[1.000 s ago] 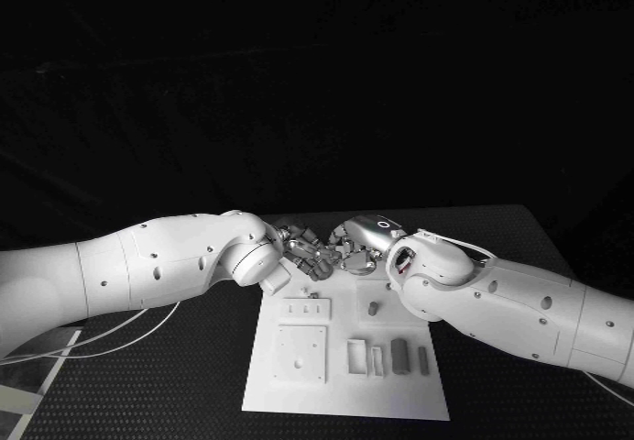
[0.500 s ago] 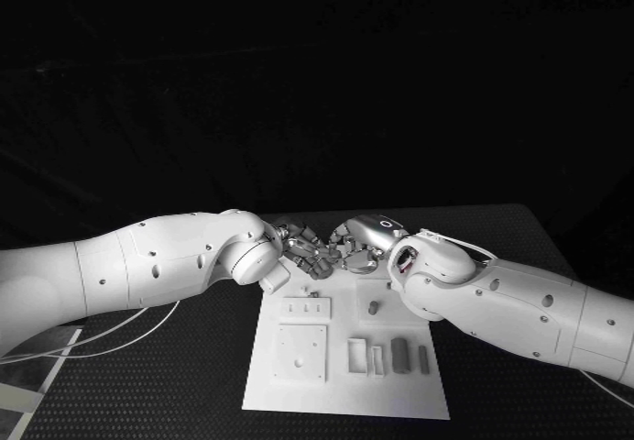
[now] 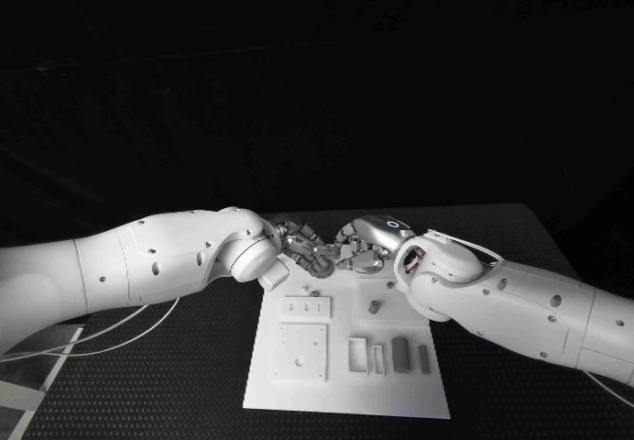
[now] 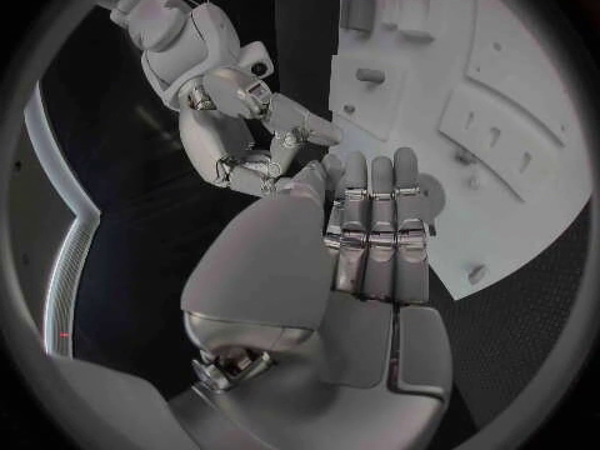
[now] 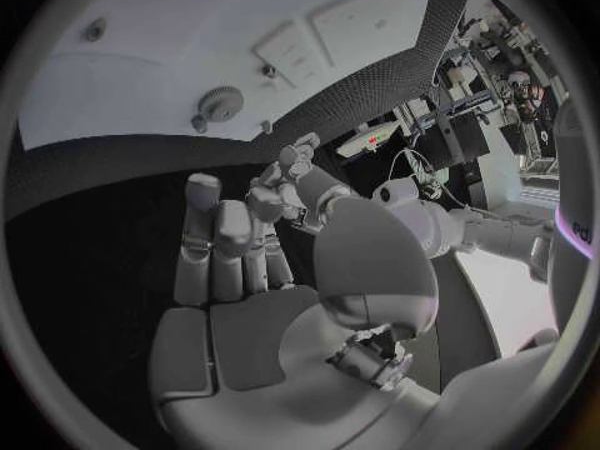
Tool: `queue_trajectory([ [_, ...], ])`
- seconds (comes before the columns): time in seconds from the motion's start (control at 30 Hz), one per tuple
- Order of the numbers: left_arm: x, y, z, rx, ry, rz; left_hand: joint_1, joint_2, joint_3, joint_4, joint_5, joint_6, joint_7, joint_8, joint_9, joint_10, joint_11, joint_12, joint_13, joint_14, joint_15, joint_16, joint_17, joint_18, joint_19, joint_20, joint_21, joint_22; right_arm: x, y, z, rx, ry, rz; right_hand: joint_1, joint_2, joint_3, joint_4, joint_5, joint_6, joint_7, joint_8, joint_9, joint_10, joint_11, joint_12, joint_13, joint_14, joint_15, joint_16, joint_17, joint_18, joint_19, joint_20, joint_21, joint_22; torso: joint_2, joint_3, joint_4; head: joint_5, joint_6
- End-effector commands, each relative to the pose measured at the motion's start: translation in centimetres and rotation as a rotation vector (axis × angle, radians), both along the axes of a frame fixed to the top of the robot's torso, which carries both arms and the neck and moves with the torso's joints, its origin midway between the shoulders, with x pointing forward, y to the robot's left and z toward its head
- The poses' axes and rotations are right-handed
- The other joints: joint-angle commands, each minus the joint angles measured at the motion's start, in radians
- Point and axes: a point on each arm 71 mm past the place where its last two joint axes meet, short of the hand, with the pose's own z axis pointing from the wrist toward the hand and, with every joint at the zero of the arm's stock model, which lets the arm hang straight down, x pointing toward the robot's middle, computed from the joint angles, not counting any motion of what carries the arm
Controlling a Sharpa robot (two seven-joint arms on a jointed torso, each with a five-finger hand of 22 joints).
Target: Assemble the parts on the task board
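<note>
Evidently little was done yet: the left hand and right hand met fingertip to fingertip at the far end of the task board — whether they pinched anything I could not tell. Grey parts lay loose on it — black desk, dark room beyond.

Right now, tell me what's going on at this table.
Both hands meet at the far end of the task board. The left hand and right hand are fingertip to fingertip there; whether they hold a part between them cannot be told. Grey parts lie loose at the board's near end, and a small peg stands mid-board. Assembly looks under way, not finished.
</note>
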Motion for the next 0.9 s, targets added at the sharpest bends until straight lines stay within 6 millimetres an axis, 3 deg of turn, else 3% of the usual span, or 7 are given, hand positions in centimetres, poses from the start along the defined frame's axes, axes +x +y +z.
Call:
queue_trajectory([
  [0.03,0.2,0.2,0.2,-0.008,-0.018,0.007,0.018,0.013,0.005,-0.004,0.005,0.031,-0.021,0.006,0.018,0.001,0.003,0.004,0.001,0.007,-0.001,0.006,0.001,0.01,0.007,0.002,0.0,0.002,-0.1,-0.1,-0.2,-0.004,0.012,0.006,-0.003,-0.006,0.002,0.002,0.002,0.009,0.013,-0.001,-0.002,0.001,0.005,-0.005,-0.001,0.002,0.007,-0.006,-0.002,0.019,0.003,0.001,-0.005,-0.001,0.0,-0.0003,0.0005,0.0,-0.001],
  [0.37,0.1,0.1,0.2,-0.001,-0.009,-0.012,0.02,0.012,0.004,-0.005,0.009,0.033,-0.022,0.007,0.02,0.004,0.002,0.005,0.003,0.008,-0.002,0.007,0.003,0.009,0.008,0.0,0.001,0.004,0.7,-1.0,-0.5,-0.011,0.007,-0.03,-0.013,-0.008,0.01,0.003,0.002,0.0,0.015,-0.007,-0.003,-0.002,0.007,-0.008,-0.003,0.0,0.008,-0.009,-0.002,0.019,0.003,0.002,-0.01,-0.004,0.0,-0.0003,-0.0002,0.0,0.0],
  [0.6,0.2,0.5,0.0,0.075,-0.015,-0.024,0.02,0.011,0.001,-0.005,0.015,0.036,-0.023,0.009,0.025,0.009,0.0,0.008,0.007,0.013,-0.004,0.01,0.008,0.008,0.013,-0.002,0.003,0.008,1.7,-3.0,-0.7,-0.019,-0.002,-0.08,-0.012,-0.01,0.015,0.001,0.002,-0.005,0.017,-0.01,-0.003,-0.005,0.009,-0.01,-0.004,-0.002,0.01,-0.012,-0.003,0.019,0.002,0.002,-0.013,-0.006,0.0,-0.0009,0.0015,-0.001,0.001],
  [0.8,0.2,1.2,-0.1,0.147,-0.031,-0.026,0.015,0.008,-0.004,0.0,0.021,0.046,-0.028,0.015,0.035,0.025,-0.006,0.016,0.017,0.028,-0.011,0.021,0.018,0.01,0.029,-0.009,0.015,0.022,2.2,-4.6,-0.8,-0.004,0.003,-0.113,-0.005,-0.009,0.022,-0.001,0.002,-0.004,0.017,-0.009,-0.002,-0.006,0.009,-0.01,-0.004,-0.003,0.01,-0.013,-0.003,0.019,0.002,0.002,-0.014,-0.006,0.0,0.0005,0.0016,0.003,-0.003],
  [0.9,0.1,1.7,-0.3,0.181,-0.044,-0.029,0.008,0.006,-0.012,0.003,0.04,0.059,-0.036,0.027,0.053,0.043,-0.016,0.038,0.035,0.043,-0.021,0.051,0.031,0.013,0.048,-0.019,0.037,0.047,2.4,-5.5,-0.8,0.011,0.009,-0.132,-0.003,-0.008,0.024,-0.001,0.002,-0.004,0.017,-0.009,-0.002,-0.006,0.009,-0.01,-0.004,-0.003,0.01,-0.013,-0.003,0.019,0.002,0.002,-0.015,-0.006,-0.001,0.0015,0.0006,0.006,-0.005],
])
